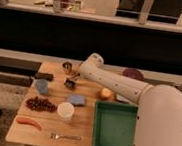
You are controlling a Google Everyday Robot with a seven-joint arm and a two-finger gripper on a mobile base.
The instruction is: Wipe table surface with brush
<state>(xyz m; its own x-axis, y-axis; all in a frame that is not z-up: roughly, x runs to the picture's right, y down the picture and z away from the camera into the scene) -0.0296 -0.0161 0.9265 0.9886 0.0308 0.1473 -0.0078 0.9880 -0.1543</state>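
The light tan wooden table surface (85, 122) carries several small items. The brush (70, 84), a small dark blocky head with a thin dark handle, rests head-down on the tabletop just in front of the metal cup (66, 67). My gripper (76, 77) reaches in from the right on the white arm (118, 83) and is shut on the brush's handle.
A flat black bar (44, 76) and a blue-grey object (42, 86) lie left of the brush. Grapes (40, 103), a white cup (66, 111), a blue sponge (77, 100), an orange (105, 93), a carrot-like piece (29, 122), a fork (66, 137). A green tray (112, 136) at front right.
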